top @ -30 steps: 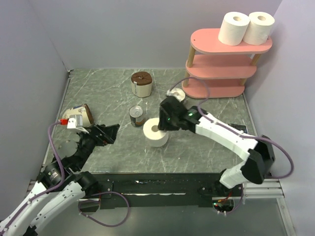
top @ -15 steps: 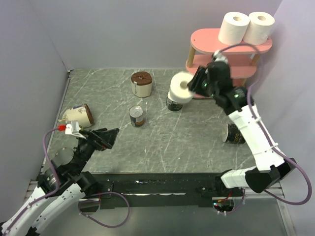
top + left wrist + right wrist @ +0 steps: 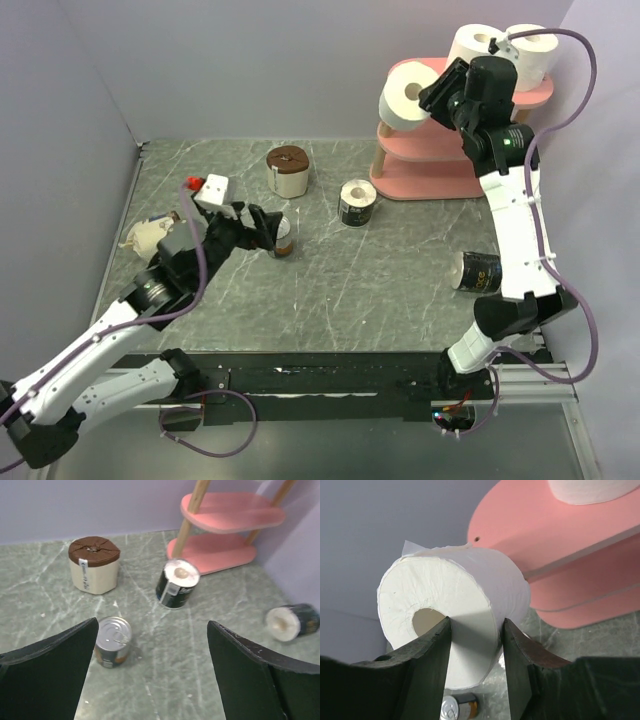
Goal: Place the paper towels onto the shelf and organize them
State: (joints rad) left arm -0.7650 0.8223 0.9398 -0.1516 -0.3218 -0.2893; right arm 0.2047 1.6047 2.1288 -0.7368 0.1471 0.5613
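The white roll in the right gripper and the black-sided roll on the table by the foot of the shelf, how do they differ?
The held roll is plain white; the black-sided roll has dark printed sides and a pale end. The held roll is in the air, clamped by the right gripper beside the top of the shelf; the black-sided roll rests on the table, untouched. Both are plump cylinders.

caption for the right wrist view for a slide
Right end effector holding a white roll near the top tier of the pink shelf
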